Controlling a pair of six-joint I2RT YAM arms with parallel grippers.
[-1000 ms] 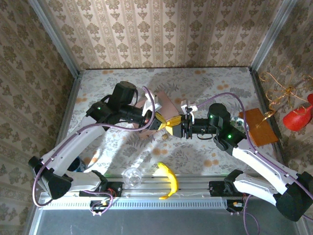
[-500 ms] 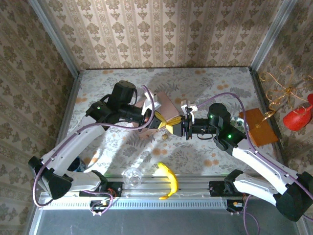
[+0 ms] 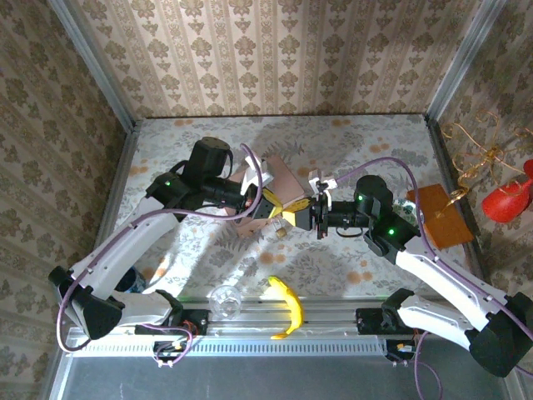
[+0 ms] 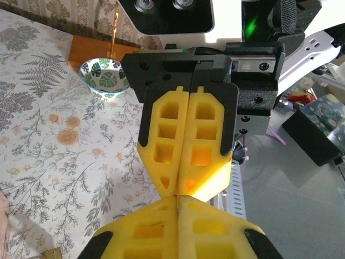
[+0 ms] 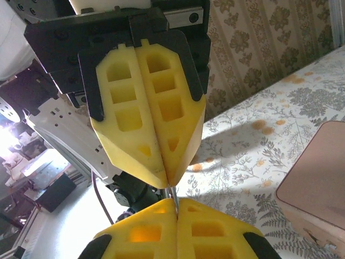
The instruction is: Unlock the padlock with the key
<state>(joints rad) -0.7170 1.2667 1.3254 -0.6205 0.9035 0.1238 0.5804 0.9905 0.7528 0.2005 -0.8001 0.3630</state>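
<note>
So, the key [image 5: 173, 193]: a thin grey sliver, seen from the right wrist bridging the two sets of yellow fingertips. Its upper end goes into the seam of the left gripper [image 5: 165, 181] and its lower end into the seam of the right gripper [image 4: 177, 189]. The pads hide both ends, so I can't tell how deep it sits. The left gripper is pressed together on it, fingers flush. The right gripper is clamped tight the same way, pinching the same sliver. The two meet tip to tip, nearly in line, raised off the cloth over the middle of the table [image 3: 358, 150].

Then the padlock [image 3: 281, 233]: a small brass-coloured lump lying on the floral cloth at 6 o'clock from the meeting tips in the top view. It sits near them in the picture and neither gripper touches it. The shackle is too small to read.

Around that:
- The pink tin [image 3: 285, 177] is at 12 o'clock from the tips, just behind the left fingers.
- The banana [image 3: 287, 307] is at 6 o'clock, well past the padlock, at the near rail.
- The clear glass [image 3: 225, 300] is at 7 o'clock, beside the banana.
- The wooden board [image 3: 439, 215], orange-brown, is at 3 o'clock by the right wall, with a gold wire stem rising from it.
- The bowl [image 4: 105, 77], small and leaf-patterned, is on the cloth next to that board.

The left arm comes in from 8 o'clock, the right arm from 4 o'clock.
</note>
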